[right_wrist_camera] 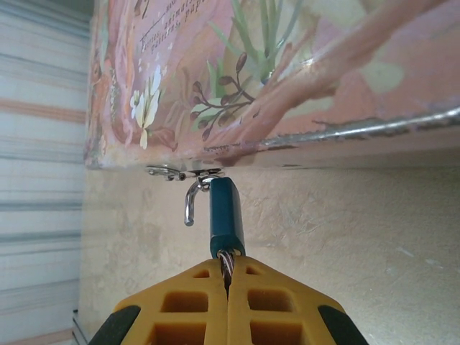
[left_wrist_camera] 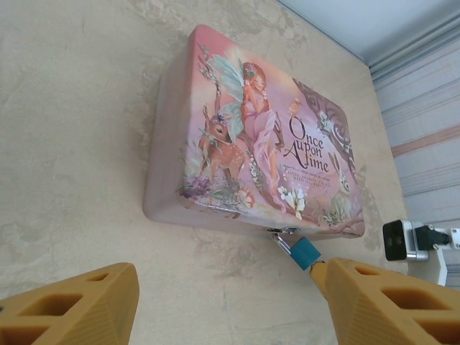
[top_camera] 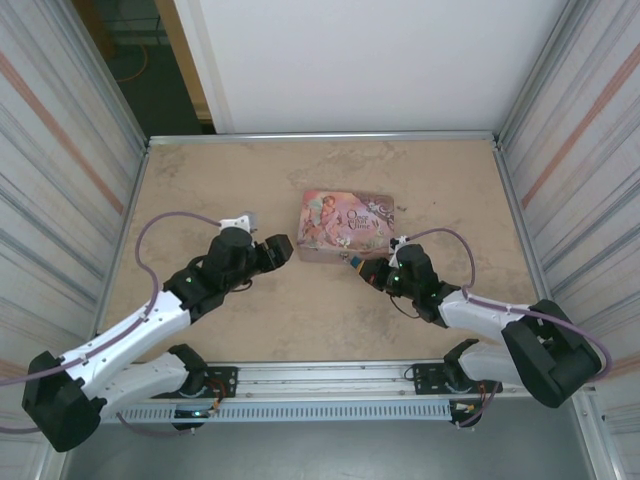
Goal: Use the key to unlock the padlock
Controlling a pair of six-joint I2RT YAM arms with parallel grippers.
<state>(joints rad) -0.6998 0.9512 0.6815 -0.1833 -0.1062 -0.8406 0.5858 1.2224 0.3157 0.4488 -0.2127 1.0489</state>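
The blue padlock (right_wrist_camera: 226, 215) hangs by its silvery shackle (right_wrist_camera: 190, 205) from the hasp on the front of the pink tin (right_wrist_camera: 287, 79). One end of the shackle stands free of the body. My right gripper (right_wrist_camera: 228, 277) is shut on the key (right_wrist_camera: 228, 262), which is stuck into the padlock's underside. In the top view the right gripper (top_camera: 372, 270) sits just right of the padlock (top_camera: 355, 262). My left gripper (top_camera: 280, 248) is open at the tin's (top_camera: 345, 222) left front corner. Its fingers (left_wrist_camera: 79, 305) are wide apart over bare table, and the padlock (left_wrist_camera: 305, 253) hangs well away from them.
The pink tin (left_wrist_camera: 251, 136) lies flat in the middle of the beige table (top_camera: 220, 180). Corrugated walls (top_camera: 60, 170) close in both sides, and a metal rail (top_camera: 320, 372) runs along the near edge by the arm bases. The right wrist's black and white housing (left_wrist_camera: 406, 241) shows beyond the tin.
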